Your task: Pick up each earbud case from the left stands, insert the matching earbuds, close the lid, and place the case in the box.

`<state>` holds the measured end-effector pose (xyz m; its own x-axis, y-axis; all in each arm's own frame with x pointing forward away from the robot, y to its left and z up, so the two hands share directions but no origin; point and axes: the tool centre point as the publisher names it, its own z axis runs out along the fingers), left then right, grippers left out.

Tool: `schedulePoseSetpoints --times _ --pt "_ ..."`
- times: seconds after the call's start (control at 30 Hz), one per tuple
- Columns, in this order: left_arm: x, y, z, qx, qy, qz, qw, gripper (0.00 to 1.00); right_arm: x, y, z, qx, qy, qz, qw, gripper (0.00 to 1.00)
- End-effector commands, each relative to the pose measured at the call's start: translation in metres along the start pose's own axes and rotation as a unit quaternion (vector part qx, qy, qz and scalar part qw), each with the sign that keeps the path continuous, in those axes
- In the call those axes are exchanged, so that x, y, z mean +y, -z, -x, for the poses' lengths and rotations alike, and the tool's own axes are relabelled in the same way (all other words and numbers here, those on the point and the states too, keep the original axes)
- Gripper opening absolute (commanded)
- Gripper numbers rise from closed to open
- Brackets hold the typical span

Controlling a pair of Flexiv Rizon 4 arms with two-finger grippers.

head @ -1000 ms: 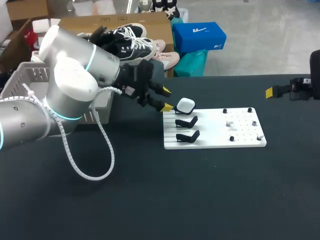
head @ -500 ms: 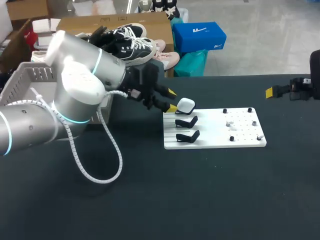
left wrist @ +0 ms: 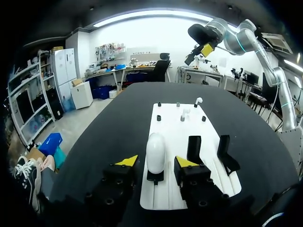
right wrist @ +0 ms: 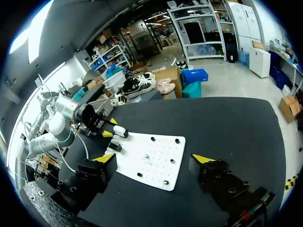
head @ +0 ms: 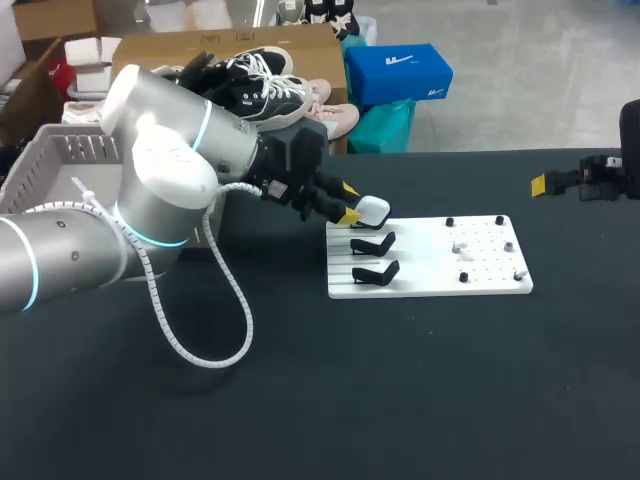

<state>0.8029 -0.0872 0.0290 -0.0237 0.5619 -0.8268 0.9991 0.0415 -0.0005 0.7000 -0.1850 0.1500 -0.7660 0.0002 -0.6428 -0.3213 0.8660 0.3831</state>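
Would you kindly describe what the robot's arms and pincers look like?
The left arm and right arm are silver-grey tubes with rounded joints and glowing cyan rings. A white coiled cable runs along the left one. The left pincer and right pincer are black and blocky, with yellow fingertips.

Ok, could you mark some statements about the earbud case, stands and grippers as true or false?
1. The white rounded earbud case sits between the left gripper's fingers. True.
2. The left gripper is shut on that case. False: its fingers stand clear of it.
3. The two black stands beside it on the white board are empty. True.
4. The right gripper holds an earbud. False: it is open and empty.
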Motion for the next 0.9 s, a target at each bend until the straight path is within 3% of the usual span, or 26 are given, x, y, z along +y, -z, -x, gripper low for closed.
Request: schedulePoseSetpoints --times 0.03,0.9 --pt "0.007 -0.005 0.000 0.000 -0.001 -0.005 1.000 0.48 0.000 0.000 0.000 0.000 0.000 0.000 1.000 1.00" --pt "0.006 -0.017 -0.002 -0.003 0.011 -0.006 1.000 0.47 0.000 0.000 0.000 0.000 0.000 0.000 1.000 1.00"
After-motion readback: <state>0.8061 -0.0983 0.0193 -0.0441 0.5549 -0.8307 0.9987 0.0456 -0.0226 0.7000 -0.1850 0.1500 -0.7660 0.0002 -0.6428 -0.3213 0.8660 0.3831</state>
